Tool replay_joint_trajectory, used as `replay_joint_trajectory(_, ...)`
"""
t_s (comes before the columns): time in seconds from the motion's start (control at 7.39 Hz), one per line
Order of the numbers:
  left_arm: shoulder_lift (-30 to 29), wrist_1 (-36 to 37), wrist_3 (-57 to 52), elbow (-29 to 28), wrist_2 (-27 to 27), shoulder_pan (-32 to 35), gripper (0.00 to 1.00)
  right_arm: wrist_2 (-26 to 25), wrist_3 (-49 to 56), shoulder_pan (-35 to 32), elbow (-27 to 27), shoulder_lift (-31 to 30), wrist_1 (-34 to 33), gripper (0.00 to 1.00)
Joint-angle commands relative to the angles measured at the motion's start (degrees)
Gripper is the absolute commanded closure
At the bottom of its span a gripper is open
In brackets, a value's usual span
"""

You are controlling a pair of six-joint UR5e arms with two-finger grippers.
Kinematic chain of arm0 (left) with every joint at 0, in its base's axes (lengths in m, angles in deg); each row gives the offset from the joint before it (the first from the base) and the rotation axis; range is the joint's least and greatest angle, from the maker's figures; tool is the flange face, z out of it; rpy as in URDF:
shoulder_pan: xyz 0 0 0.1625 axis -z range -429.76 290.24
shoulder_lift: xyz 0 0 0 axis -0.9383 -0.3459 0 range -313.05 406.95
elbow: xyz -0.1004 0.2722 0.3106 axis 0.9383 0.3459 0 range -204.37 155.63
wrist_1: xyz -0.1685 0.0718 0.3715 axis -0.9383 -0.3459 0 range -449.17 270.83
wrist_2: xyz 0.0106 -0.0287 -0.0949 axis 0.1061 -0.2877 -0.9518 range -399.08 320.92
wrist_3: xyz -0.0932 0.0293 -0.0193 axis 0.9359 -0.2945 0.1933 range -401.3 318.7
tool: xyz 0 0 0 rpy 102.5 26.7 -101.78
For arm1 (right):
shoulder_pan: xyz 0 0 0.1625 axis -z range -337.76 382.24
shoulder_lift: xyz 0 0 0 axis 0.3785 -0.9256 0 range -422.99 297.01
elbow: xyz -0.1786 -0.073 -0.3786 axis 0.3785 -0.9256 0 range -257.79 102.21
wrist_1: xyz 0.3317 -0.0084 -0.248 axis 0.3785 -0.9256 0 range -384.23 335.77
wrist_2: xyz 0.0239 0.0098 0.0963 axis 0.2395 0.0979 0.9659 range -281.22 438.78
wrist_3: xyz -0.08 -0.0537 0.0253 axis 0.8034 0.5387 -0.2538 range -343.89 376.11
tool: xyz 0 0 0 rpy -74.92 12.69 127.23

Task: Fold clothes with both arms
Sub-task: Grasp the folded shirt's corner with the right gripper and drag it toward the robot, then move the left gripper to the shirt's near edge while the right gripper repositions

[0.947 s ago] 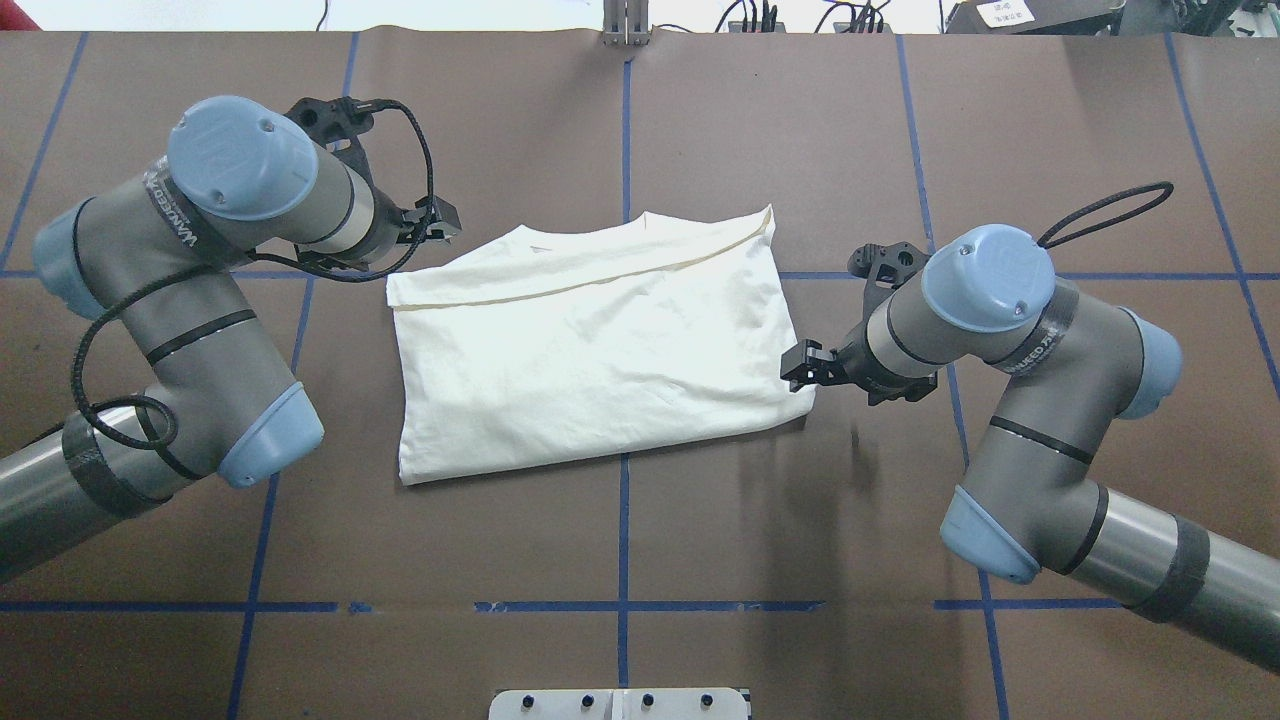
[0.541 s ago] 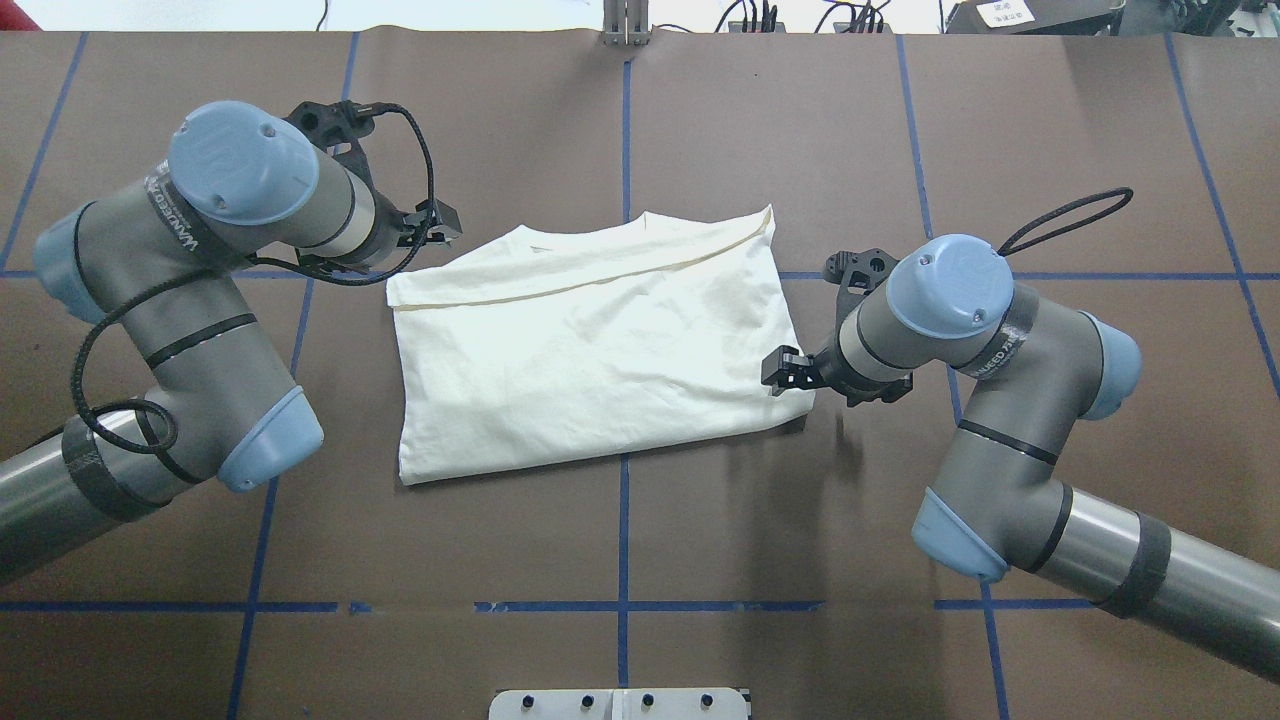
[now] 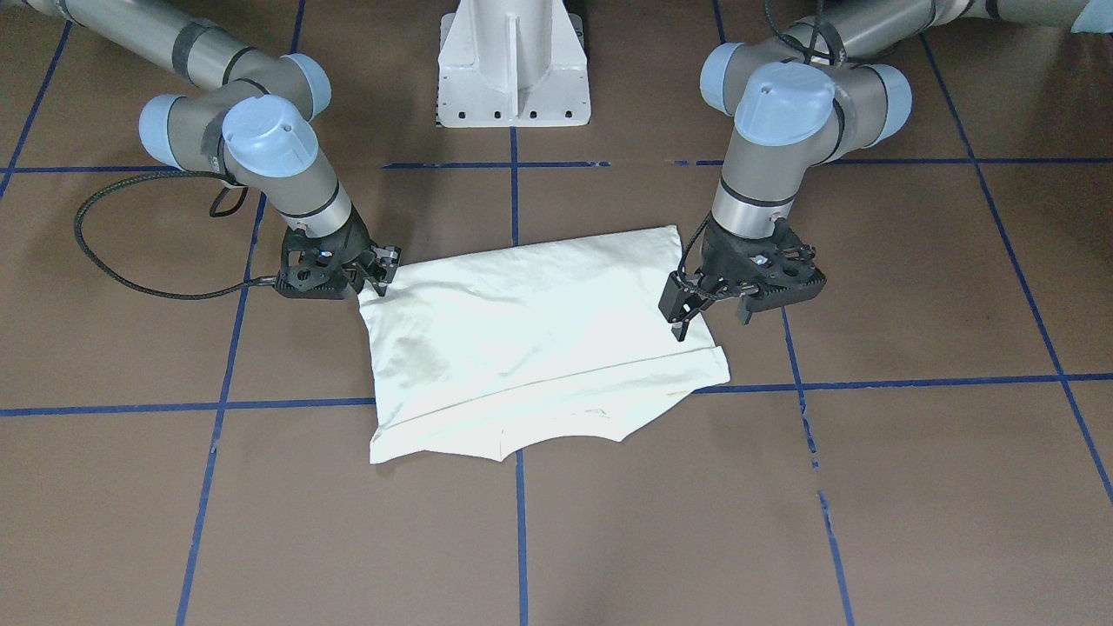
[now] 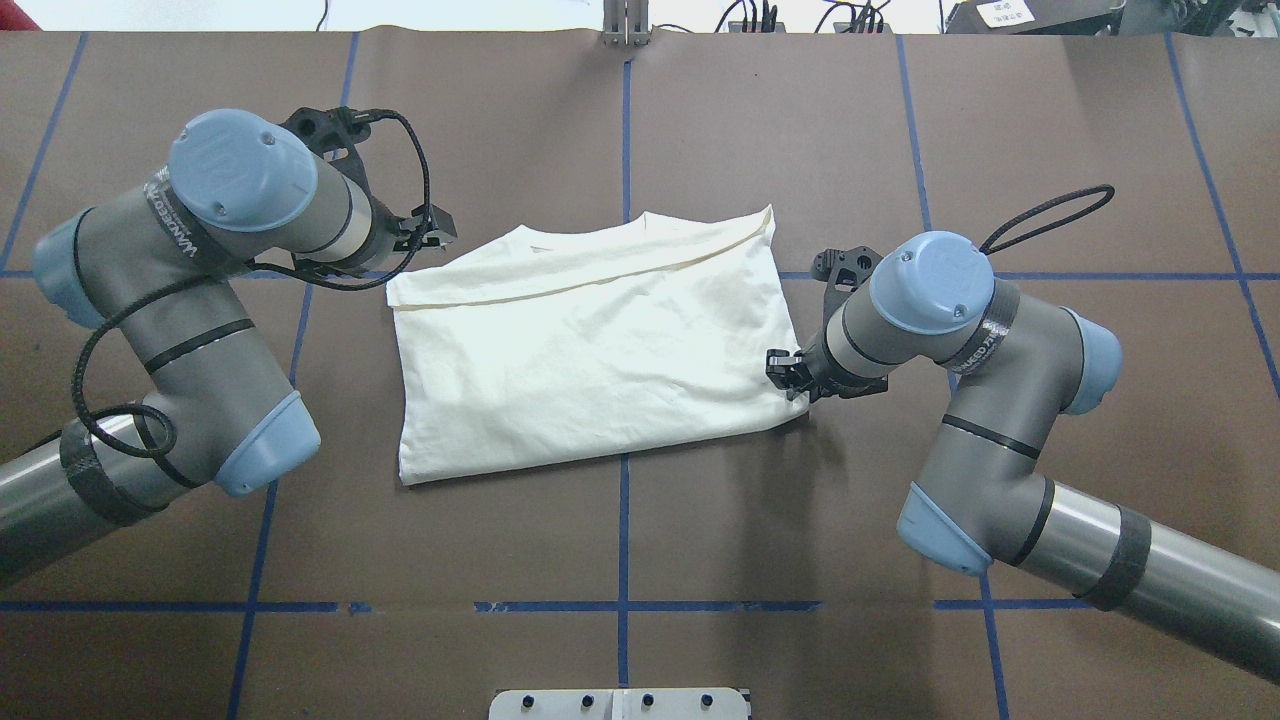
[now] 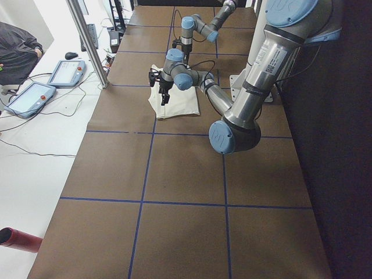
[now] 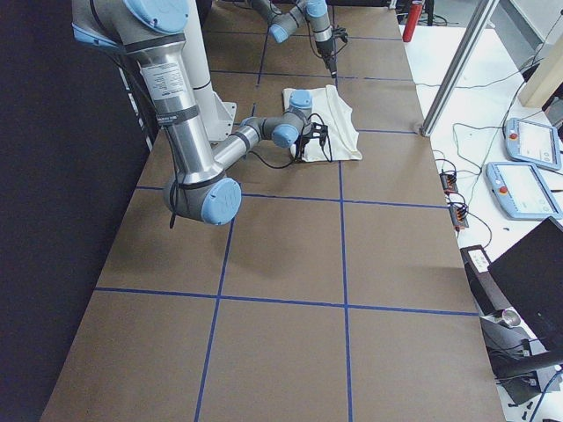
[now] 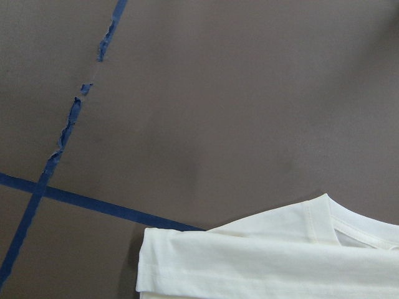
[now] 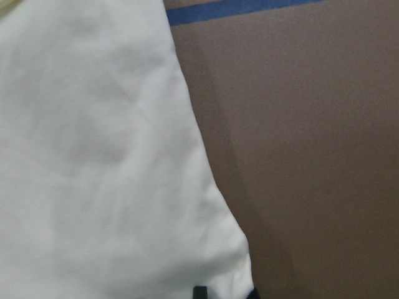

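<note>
The cream-white shirt [image 4: 590, 350] lies folded flat mid-table, plain pale side up; the print is hidden. It also shows in the front view [image 3: 522, 339]. My left gripper [image 4: 437, 230] hovers open at the shirt's far left corner, fingers spread [image 3: 711, 320]. The left wrist view shows only that corner [image 7: 268, 261] and bare table. My right gripper [image 4: 788, 378] is at the near right corner [image 3: 385, 271]. The right wrist view shows cloth [image 8: 93, 156] and one black fingertip [image 8: 199, 291] at the bottom edge, with a gap to the other tip.
The brown table cover has a grid of blue tape lines [image 4: 623, 530]. The white pedestal [image 3: 513, 61] stands at the robot's side. A white plate [image 4: 620, 703] sits at the near edge. Tablets [image 5: 29, 96] and a metal post [image 5: 87, 40] stand beyond the far edge.
My right arm has swung left and brought its gripper onto the shirt's near right corner. My left gripper has barely moved. The shirt has not shifted.
</note>
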Motion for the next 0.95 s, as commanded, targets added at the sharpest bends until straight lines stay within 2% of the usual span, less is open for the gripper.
replay_joint_trajectory(0.0,0.2,0.0,0.0,0.0,0.1,-0.5,0.0,0.1,-0.1,-0.1,0.1,0.6,0.1,1.0)
replay_joint_trajectory(0.14,0.2,0.0,-0.1,0.0,0.2,-0.5,0.0,0.6,-0.2,-0.4,1.1,-0.2,0.0,1.0)
replay_joint_trajectory(0.27,0.3,0.0,-0.1,0.0,0.2,-0.5,0.0,0.3,-0.9,-0.1,4.2,-3.3,0.0,1.0)
replay_joint_trajectory(0.68,-0.1,0.0,0.0,0.2,1.0,-1.2,0.0,0.1,-3.2,10.8,24.5,-22.9,0.0,1.0)
replay_joint_trajectory(0.81,0.0,0.0,0.0,0.2,1.1,-1.5,0.0,-0.1,-7.9,16.5,28.1,-26.1,-0.1,1.0)
